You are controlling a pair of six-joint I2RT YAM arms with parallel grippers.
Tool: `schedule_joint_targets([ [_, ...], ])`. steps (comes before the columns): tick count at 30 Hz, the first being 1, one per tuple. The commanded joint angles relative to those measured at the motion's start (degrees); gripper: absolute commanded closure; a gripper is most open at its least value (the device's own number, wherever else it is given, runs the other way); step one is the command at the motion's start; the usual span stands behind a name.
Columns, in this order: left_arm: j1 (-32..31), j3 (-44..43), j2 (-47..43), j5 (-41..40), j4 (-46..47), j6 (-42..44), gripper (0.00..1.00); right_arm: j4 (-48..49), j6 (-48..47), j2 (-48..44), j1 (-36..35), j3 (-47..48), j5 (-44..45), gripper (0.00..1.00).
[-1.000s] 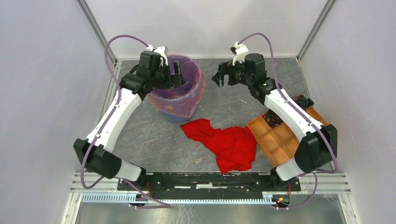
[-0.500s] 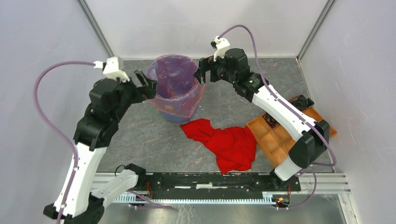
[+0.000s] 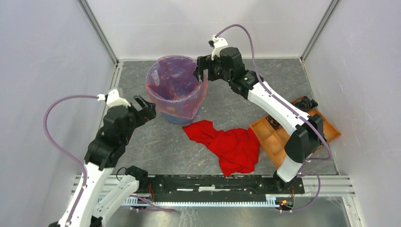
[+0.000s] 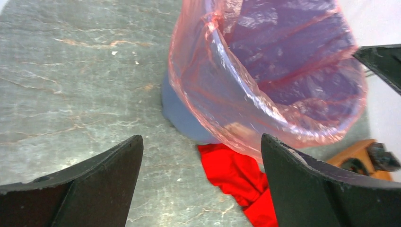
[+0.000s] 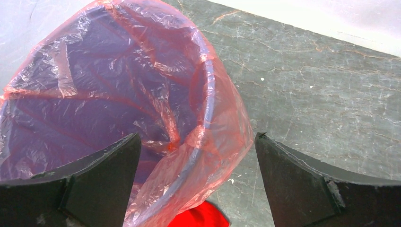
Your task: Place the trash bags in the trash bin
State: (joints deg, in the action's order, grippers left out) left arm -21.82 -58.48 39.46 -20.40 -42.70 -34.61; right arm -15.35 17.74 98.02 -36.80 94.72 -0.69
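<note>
One trash bag [image 3: 176,78] is lining one upright trash bin [image 3: 178,118], mouth facing up, long axis vertical. Both grippers are gaping empty: left gripper [image 3: 144,106] beside the bin, right gripper [image 3: 201,74] by its rim. One red cloth [image 3: 231,146] is lying nearby.

A robotics lab test cell, shown by plain white panels [image 3: 213,23] framed in aluminium posts [image 3: 97,30], grey tabletop [image 4: 71,71] seen beneath the fingers [image 4: 94,189].

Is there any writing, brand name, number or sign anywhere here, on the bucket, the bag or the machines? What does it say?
No text can be read in any view.
The trash bin, trash bag, red cloth, orange tray, left arm and right arm show no lettering.
</note>
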Motion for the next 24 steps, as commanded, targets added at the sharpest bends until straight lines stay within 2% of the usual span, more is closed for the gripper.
schedule_joint_targets([
  [1, 0.2, 6.4, -6.5, 3.1, 9.5, -6.7, 0.00, 2.8, 1.6, -0.1, -0.7, 2.0, 1.3, 0.02],
  [6, 0.2, 13.0, -8.4, 5.2, 10.1, -11.8, 0.02, 2.3, 1.8, 1.1, -1.1, 2.5, 2.2, 0.07],
  [10, 0.2, 19.0, -12.2, 6.6, 10.3, -16.2, 0.08, 3.2, 1.6, -0.5, -1.1, 0.6, 3.0, 0.07],
  [14, 0.1, 26.5, -14.7, 10.6, 14.0, -18.4, 0.10, 3.5, 0.5, -2.9, -1.1, -0.8, 3.8, 0.06],
  [18, 0.2, 32.0, -9.4, 16.2, 21.1, -20.8, 0.10, 3.7, -0.5, -6.3, -1.2, -3.6, 4.1, 0.05],
  [24, 0.3, 37.1, 3.5, 28.0, 38.4, -25.3, 0.16, 6.1, -2.3, -13.8, -0.6, -13.3, 4.9, 0.03],
])
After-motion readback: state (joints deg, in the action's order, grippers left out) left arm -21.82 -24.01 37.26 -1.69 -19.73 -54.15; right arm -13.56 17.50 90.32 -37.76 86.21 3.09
